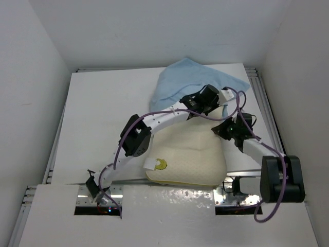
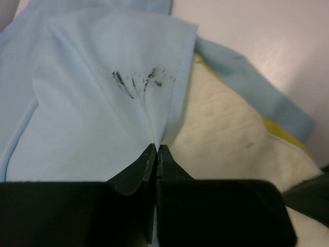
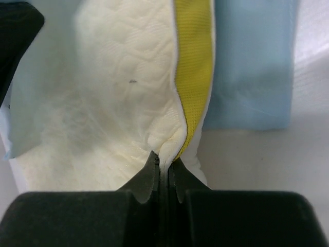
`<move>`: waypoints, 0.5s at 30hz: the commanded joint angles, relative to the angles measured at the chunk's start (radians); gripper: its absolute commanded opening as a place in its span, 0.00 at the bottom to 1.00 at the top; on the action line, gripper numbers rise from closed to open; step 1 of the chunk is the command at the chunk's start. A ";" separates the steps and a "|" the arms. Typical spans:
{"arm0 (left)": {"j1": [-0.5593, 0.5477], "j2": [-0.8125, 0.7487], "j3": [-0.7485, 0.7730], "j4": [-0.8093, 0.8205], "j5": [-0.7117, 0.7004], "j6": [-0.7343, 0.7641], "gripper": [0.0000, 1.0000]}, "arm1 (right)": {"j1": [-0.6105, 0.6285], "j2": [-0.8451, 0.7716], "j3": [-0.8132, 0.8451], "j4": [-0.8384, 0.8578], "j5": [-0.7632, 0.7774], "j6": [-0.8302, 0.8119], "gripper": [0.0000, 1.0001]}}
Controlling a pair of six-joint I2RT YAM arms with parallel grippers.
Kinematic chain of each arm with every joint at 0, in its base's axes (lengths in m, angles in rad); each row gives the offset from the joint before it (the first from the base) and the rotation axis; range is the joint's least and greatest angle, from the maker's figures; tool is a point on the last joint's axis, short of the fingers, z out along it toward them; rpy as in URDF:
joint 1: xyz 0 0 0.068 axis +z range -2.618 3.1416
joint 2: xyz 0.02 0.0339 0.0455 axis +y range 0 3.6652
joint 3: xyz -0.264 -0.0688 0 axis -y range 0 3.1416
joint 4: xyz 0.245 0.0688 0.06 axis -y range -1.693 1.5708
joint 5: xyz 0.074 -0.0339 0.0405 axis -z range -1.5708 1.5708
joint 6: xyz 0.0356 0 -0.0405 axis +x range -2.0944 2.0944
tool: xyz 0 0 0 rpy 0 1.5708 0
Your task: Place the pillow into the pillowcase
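Note:
The cream pillow (image 1: pixel 190 154) lies on the white table near the arm bases, its round yellow-green logo (image 1: pixel 161 164) and white tag (image 1: pixel 150 163) at the front left. The light blue pillowcase (image 1: pixel 187 77) lies crumpled beyond it and overlaps its far end. My left gripper (image 1: pixel 222 103) reaches across the pillow. In the left wrist view it (image 2: pixel 156 146) is shut on a fold of the pillowcase (image 2: pixel 92 118), with the pillow (image 2: pixel 226 139) just to the right. My right gripper (image 1: pixel 222 129) (image 3: pixel 165 157) is shut on the pillow's edge (image 3: pixel 113 92), pinching it beside the yellow band (image 3: pixel 194 77).
White walls stand close on the left, the back and the right. A metal rail (image 1: pixel 262 103) runs along the table's right edge. Purple cables (image 1: pixel 154 113) loop along both arms. Dark smudges (image 2: pixel 139 82) mark the pillowcase fabric.

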 commanded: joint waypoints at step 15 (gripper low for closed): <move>-0.024 -0.293 0.073 -0.374 0.383 0.111 0.00 | 0.053 -0.268 0.204 -0.055 0.056 -0.240 0.00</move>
